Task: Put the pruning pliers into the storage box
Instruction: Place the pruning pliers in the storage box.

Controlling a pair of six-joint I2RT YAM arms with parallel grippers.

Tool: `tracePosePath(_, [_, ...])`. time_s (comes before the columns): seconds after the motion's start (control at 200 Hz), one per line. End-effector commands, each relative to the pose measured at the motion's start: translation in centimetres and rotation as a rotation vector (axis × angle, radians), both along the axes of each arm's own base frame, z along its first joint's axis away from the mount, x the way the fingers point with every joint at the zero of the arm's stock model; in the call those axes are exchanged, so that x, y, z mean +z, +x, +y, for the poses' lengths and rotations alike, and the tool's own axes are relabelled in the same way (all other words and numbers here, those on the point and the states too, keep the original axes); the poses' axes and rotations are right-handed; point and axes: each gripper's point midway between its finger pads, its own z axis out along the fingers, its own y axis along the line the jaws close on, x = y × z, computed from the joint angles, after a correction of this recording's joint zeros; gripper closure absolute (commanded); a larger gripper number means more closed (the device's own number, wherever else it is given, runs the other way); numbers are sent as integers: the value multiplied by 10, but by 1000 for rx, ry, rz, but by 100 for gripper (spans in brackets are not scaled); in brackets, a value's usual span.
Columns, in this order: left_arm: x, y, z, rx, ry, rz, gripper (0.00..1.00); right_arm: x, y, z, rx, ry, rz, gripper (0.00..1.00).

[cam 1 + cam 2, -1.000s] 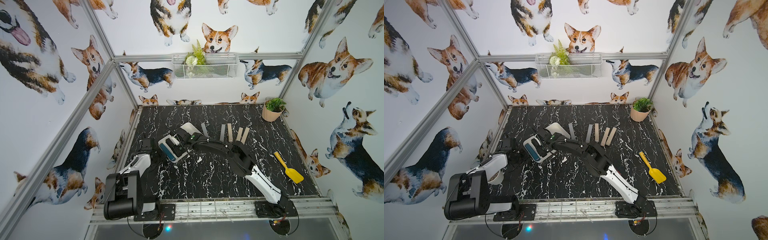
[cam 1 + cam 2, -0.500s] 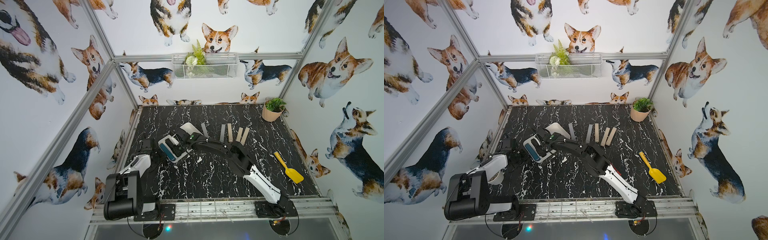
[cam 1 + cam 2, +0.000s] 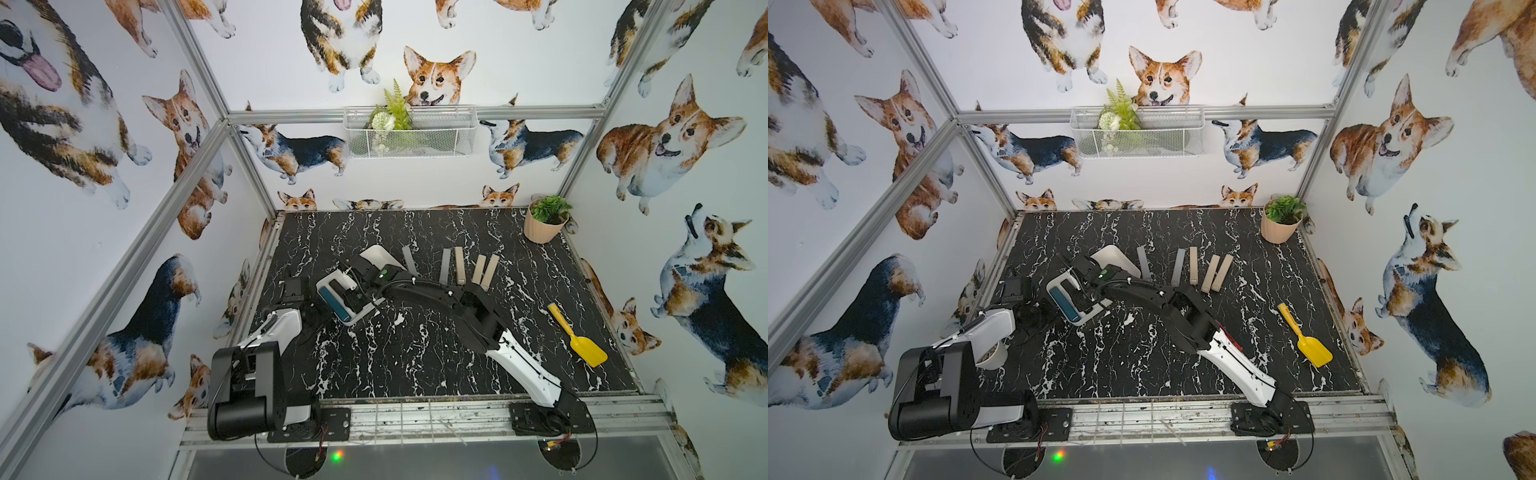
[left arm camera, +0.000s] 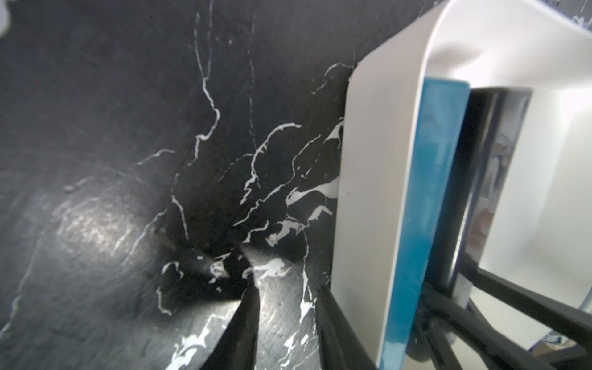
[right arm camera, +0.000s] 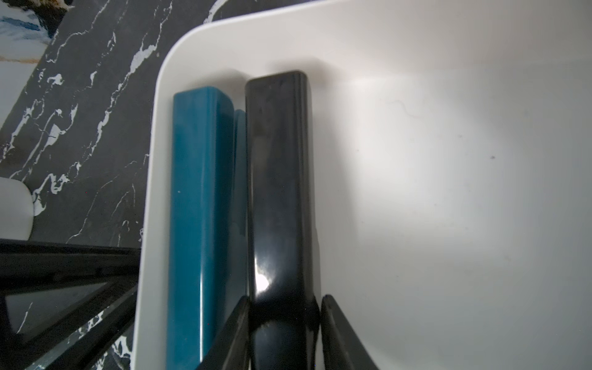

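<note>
The storage box [image 3: 376, 255] [image 3: 1111, 257] is a white tray at the table's left. A teal bar [image 5: 201, 208] [image 3: 336, 301] lies in it along one wall, with a black bar [image 5: 278, 179] beside it. My right gripper [image 5: 283, 299] [image 3: 353, 295] straddles the black bar, open, with a thin gap at one finger. My left gripper [image 4: 285, 288] [image 3: 313, 309] stands open and empty on the table, one finger against the box's outer wall [image 4: 371, 176]. Two grey bars [image 3: 409, 259] [image 3: 445, 266] and three beige bars [image 3: 459, 266] [image 3: 478, 269] [image 3: 490, 271] lie behind my right arm.
A yellow shovel [image 3: 577, 334] lies at the right. A potted plant [image 3: 544, 226] stands in the back right corner. A white wire basket [image 3: 409, 133] hangs on the back wall. A white bowl [image 3: 992, 357] sits by the left arm's base.
My right arm has shifted slightly over the box. The left arm and the bars on the table have not moved.
</note>
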Motion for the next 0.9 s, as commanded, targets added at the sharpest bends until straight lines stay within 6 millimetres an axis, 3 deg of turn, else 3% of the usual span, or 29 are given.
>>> tracePosePath(0.0, [2, 3, 0, 4, 0, -14, 66, 4, -1, 2, 10, 6, -6, 59])
tracePosePath(0.435, [0, 2, 0, 3, -4, -11, 66, 45, 5, 0, 10, 89, -12, 49])
tracePosePath(0.516, [0, 2, -1, 1, -7, -12, 66, 46, 15, -8, -17, 87, -23, 55])
tracePosePath(0.626, [1, 2, -1, 1, -6, -12, 66, 40, 31, -19, -62, 90, -10, 75])
tracePosePath(0.786, [1, 2, 0, 3, -3, -15, 66, 26, 51, -30, -104, 83, 12, 81])
tracePosePath(0.896, [1, 3, -1, 0, -10, -14, 66, 17, 54, -31, -105, 54, 6, 84])
